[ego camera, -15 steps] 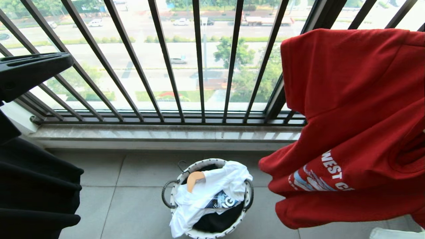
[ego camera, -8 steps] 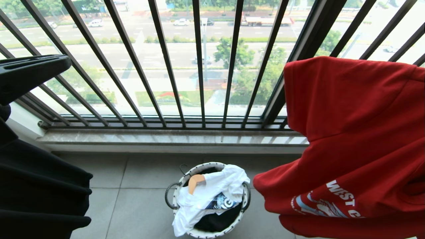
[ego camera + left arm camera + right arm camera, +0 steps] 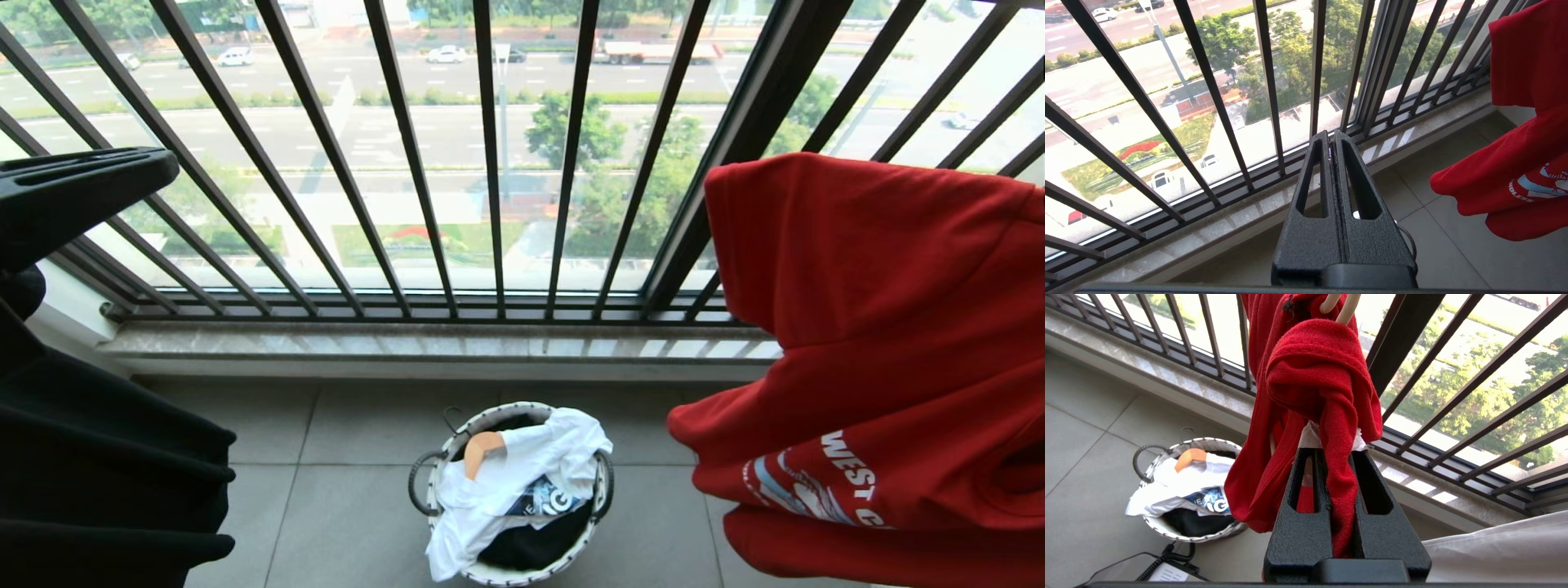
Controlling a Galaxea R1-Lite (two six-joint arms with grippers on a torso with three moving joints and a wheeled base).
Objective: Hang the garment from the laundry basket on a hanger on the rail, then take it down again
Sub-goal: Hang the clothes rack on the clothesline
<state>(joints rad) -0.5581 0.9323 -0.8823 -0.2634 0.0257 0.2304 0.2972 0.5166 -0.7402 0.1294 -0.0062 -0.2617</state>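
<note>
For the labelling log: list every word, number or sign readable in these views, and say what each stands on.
"WEST C", cut off by a fold: white letters on the red T-shirt.
"NDLESS", partial: the same shirt's print in the left wrist view.
"G", the rest hidden: blue print on the white T-shirt in the laundry basket.
Nothing else is legible.

The red T-shirt (image 3: 882, 327) is cut off by the head view's right and bottom edges, and its lettering is clipped. The hanger (image 3: 1345, 308) is mostly hidden inside it. The basket's (image 3: 457, 433) lower contents are hidden, possibly dark clothing.
</note>
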